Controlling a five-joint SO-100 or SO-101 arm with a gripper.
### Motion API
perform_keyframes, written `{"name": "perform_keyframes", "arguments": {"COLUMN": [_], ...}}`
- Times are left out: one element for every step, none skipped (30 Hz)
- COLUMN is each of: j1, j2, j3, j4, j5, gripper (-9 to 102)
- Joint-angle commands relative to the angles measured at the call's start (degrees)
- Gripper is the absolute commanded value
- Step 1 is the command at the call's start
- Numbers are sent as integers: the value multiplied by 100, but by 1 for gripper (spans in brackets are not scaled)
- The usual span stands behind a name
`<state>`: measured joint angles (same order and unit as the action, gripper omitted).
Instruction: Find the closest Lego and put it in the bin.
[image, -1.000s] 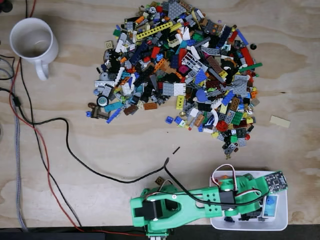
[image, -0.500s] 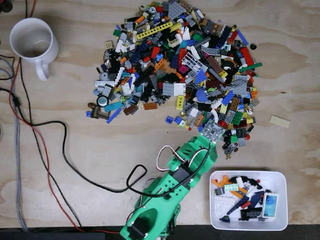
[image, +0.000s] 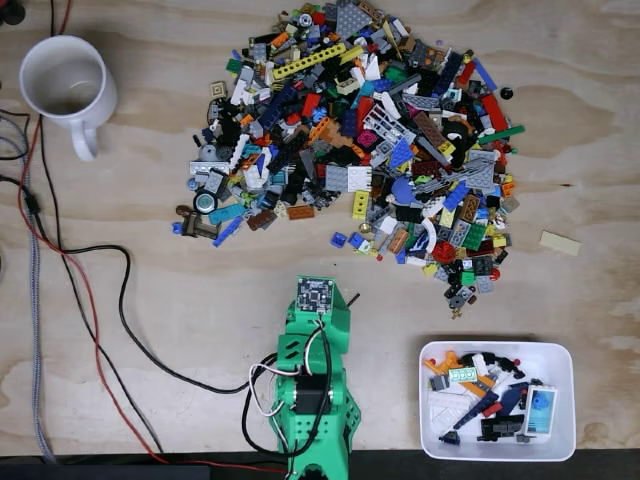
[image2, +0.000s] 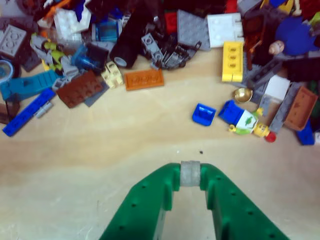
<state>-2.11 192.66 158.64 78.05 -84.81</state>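
Your pincer gripped a small grey piece above bare counter, short of the Lego pile.

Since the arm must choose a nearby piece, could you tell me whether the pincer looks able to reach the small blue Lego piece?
Probably yes: the small blue Lego piece lies apart from the pile, with bare table between it and the pincer.

Green claw; white bin; multicoloured Lego pile; white mug.
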Motion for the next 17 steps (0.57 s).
{"name": "perform_keyframes", "arguments": {"j1": [-466, -580, -703, -826, -940, -1072, -1178, -1283, -1397, -1521, -1617, -1696, -1740, -1740, -1740, -1775, -1784], "j2": [70, 70, 62, 62, 62, 62, 62, 62, 62, 62, 62, 62, 62, 62, 62, 62, 62], "j3": [378, 501, 650, 800, 949, 1107, 1248, 1397, 1521, 1573, 1617, 1661, 1705, 1749, 1767, 1784, 1793], "j4": [-18, -35, -132, -211, -281, -369, -475, -554, -589, -589, -571, -554, -545, -580, -589, -571, -571], "j5": [255, 325, 439, 554, 633, 738, 844, 914, 967, 1081, 1187, 1257, 1283, 1310, 1318, 1345, 1380], "gripper": [0, 0, 0, 0, 0, 0, 0, 0, 0, 0, 0, 0, 0, 0, 0, 0, 0]}}
